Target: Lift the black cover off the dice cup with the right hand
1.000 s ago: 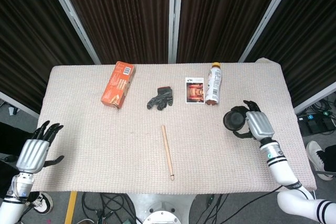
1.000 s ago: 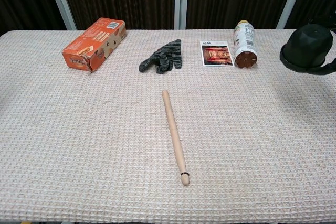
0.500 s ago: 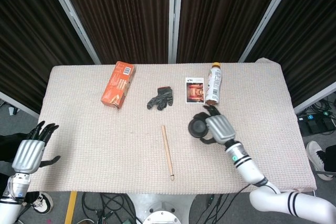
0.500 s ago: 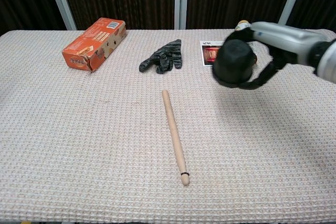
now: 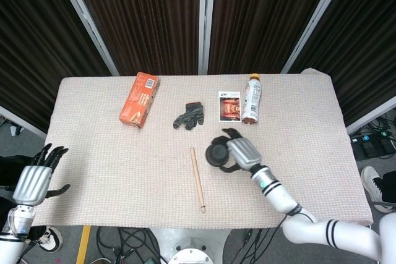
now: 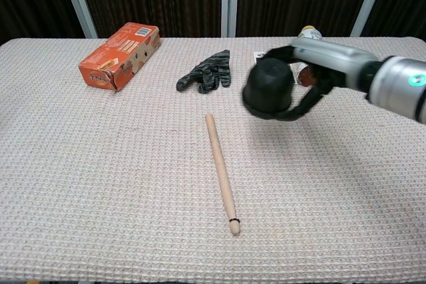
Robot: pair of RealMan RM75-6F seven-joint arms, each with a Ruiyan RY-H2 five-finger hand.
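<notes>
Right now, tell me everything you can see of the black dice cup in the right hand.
The black dice cup looks like matte black plastic, rounded on top and flaring to a wider rim at the bottom. The right hand grips it from the side, dark fingers wrapped under its rim, and holds it above the table, right of the wooden stick. No separate cover can be told apart from the cup.

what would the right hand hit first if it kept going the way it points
Probably the dark glove: the right hand, gripping the black cup, points toward the robot's left. It hangs above the table, so it may pass over.
</notes>
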